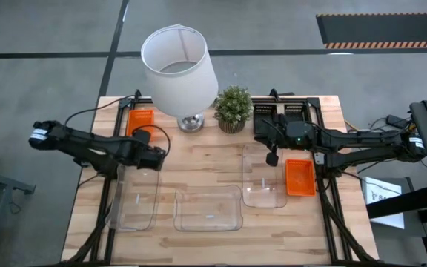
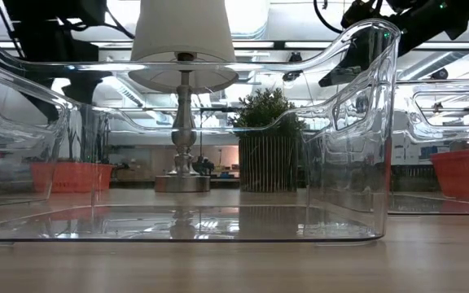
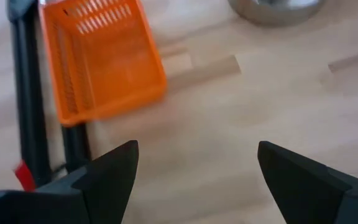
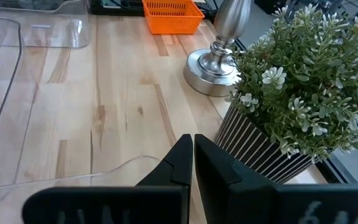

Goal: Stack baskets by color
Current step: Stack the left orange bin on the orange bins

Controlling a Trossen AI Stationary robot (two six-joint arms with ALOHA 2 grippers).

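Three clear baskets rest on their bases along the table's near half: left (image 1: 136,196), middle (image 1: 208,209) and right (image 1: 264,176). One red-orange basket (image 1: 141,119) sits at the far left and shows in the left wrist view (image 3: 98,56). Another red-orange basket (image 1: 300,176) sits at the right, beside the right clear basket. Black baskets (image 1: 284,115) stand at the far right. My left gripper (image 1: 158,157) (image 3: 197,168) hovers open above bare wood, just near of the far-left red-orange basket. My right gripper (image 1: 271,157) (image 4: 191,155) is shut above the right clear basket's far end.
A white-shaded lamp (image 1: 178,70) with a metal base (image 4: 219,62) and a small potted plant (image 1: 233,109) stand at the far middle, between the two arms. Black frame rails (image 1: 117,200) run along the table's left and right edges. Bare wood lies in the table's middle.
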